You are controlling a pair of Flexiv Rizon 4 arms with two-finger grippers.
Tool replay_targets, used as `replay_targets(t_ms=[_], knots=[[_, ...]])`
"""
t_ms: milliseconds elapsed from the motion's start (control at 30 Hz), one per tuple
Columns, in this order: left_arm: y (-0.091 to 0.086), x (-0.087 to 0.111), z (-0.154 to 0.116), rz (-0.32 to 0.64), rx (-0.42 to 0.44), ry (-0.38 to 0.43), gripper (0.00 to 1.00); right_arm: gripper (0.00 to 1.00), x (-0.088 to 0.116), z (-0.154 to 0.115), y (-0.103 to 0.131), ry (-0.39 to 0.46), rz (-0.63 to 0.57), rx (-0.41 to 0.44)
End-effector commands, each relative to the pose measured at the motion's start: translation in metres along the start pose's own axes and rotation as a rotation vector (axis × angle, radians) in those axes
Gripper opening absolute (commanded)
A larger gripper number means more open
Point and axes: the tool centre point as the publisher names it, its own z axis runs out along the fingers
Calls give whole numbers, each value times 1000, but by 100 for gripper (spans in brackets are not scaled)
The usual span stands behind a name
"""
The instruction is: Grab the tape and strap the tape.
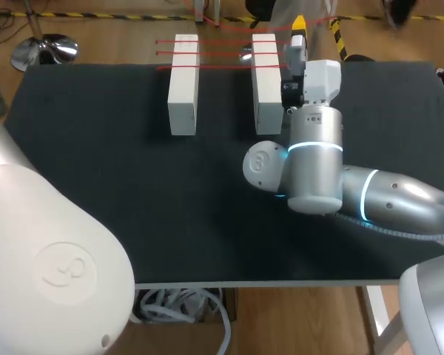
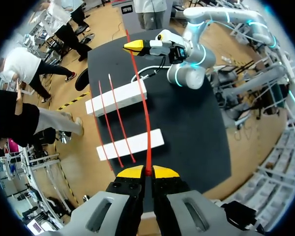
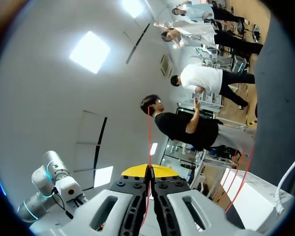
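Observation:
Two white blocks stand side by side on the black table. Thin red tape runs in strands across their far ends. In the left wrist view, three strands lie over both blocks. A fourth strand stretches taut from my left gripper, shut on it at the table's edge, to my right gripper beyond the far block. My right gripper is shut on the same tape past the right block's far end. The left gripper is outside the head view.
My right arm's wrist hangs over the table beside the right block. My left arm's white housing covers the near left corner. A white cable runs along the right arm.

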Motion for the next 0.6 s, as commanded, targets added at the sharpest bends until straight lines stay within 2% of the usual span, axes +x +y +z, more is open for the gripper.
replay_targets(t_ms=[33, 600], knots=[[0, 0, 0, 0, -2, 1, 0, 0, -9, -5, 2, 44, -2, 15], [0, 0, 0, 0, -2, 1, 0, 0, -7, -12, -11, 67, -51, 62]])
